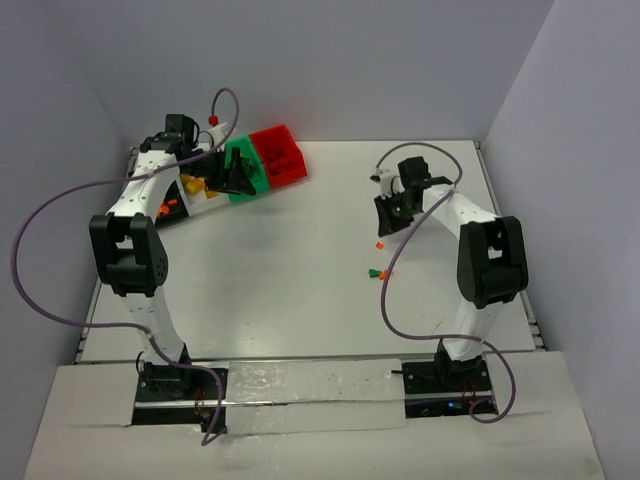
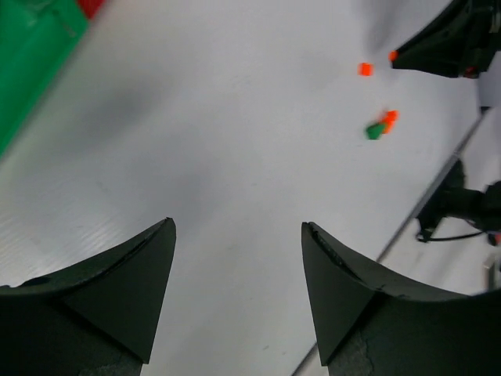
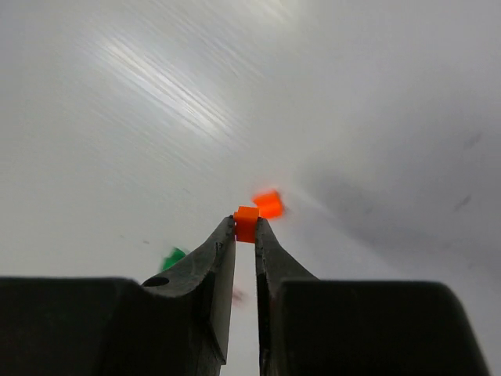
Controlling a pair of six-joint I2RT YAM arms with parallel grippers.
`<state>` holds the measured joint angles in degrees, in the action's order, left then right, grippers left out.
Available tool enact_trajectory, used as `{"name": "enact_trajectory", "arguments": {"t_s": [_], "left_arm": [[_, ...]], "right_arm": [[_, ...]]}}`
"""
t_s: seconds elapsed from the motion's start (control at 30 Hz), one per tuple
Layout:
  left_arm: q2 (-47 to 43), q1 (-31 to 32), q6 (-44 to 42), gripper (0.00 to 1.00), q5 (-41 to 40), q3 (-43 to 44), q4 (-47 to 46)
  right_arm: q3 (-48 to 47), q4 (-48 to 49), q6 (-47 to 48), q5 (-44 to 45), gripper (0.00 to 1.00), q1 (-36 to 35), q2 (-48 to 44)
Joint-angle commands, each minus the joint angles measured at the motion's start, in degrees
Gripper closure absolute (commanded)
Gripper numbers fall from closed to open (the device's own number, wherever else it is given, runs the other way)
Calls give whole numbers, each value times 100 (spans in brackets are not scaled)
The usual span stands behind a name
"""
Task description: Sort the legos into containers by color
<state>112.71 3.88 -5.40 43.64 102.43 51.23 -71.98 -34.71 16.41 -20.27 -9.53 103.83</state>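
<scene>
My right gripper (image 3: 245, 225) is shut on a small orange lego (image 3: 246, 222), pinched at the fingertips just above the table. A second orange lego (image 3: 269, 204) lies right behind it, and a green lego (image 3: 174, 257) lies to the left. In the top view the right gripper (image 1: 388, 225) hangs over the table's right half, near an orange piece (image 1: 379, 243) and a green-and-orange pair (image 1: 377, 273). My left gripper (image 2: 237, 227) is open and holds nothing. It hovers by the green bin (image 1: 245, 168), with the red bin (image 1: 280, 155) and the white bin (image 1: 200, 190) on either side.
Yellow and orange pieces (image 1: 190, 185) lie in the white bin. More orange pieces (image 1: 165, 208) show past the left arm, which partly hides the black bin that holds them. Walls close the table at the back and sides. Purple cables loop from both arms.
</scene>
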Motion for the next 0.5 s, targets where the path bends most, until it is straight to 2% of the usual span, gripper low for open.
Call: {"name": "enact_trajectory", "arguments": {"t_s": [0.0, 0.1, 0.2, 0.23, 0.33, 0.37, 0.4, 0.43, 0.47], "left_arm": [[-441, 202, 1210, 23, 2000, -379, -790], [-569, 437, 2026, 20, 2830, -891, -1480], [-618, 643, 3243, 17, 3593, -1288, -2514], [-619, 686, 3615, 17, 3688, -1321, -2719], [-754, 772, 3896, 20, 3659, -1320, -3363], [-860, 772, 4786, 21, 3615, -1465, -3955], [-976, 762, 5572, 21, 3568, -1730, -4905], [-1171, 739, 6741, 20, 3436, -2326, -7359], [-1254, 719, 7747, 20, 3295, -2735, -9123]], "right_arm": [[-715, 687, -136, -1548, 100, -390, -828], [-578, 1722, -453, -1826, 100, -700, -1176], [-125, 3358, -826, -1895, 100, -1068, -1509], [16, 3751, -889, -1930, 100, -1212, -1579], [593, 5064, -1256, -2060, 100, -1373, -1760], [702, 5232, -1318, -2051, 100, -1498, -1760], [710, 5337, -1391, -2033, 100, -1502, -1751], [688, 5435, -1534, -1998, 100, -1582, -1717], [672, 5519, -1618, -1977, 100, -1635, -1686]]}}
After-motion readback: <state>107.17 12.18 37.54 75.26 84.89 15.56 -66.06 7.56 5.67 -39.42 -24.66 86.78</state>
